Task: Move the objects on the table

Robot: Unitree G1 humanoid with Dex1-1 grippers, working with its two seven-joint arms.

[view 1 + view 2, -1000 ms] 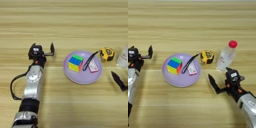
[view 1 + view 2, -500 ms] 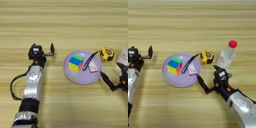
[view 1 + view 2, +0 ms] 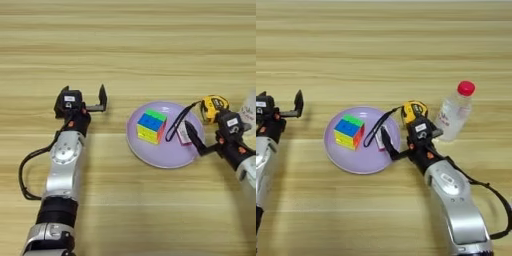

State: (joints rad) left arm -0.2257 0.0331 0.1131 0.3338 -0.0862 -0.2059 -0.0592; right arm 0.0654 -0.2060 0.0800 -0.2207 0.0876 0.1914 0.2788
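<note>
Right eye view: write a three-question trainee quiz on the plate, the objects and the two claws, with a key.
1. True or false: the puzzle cube lies on the lilac plate.
2. Which object stands upright on the table, right of the tape measure? A) cube B) bottle C) plate
3. Fill in: the right claw is over the plate's ____ rim, beside the small white-and-pink box, while the left claw is parked left of the plate.

Key
1. True.
2. B, the clear bottle with the red cap.
3. Right.
</note>
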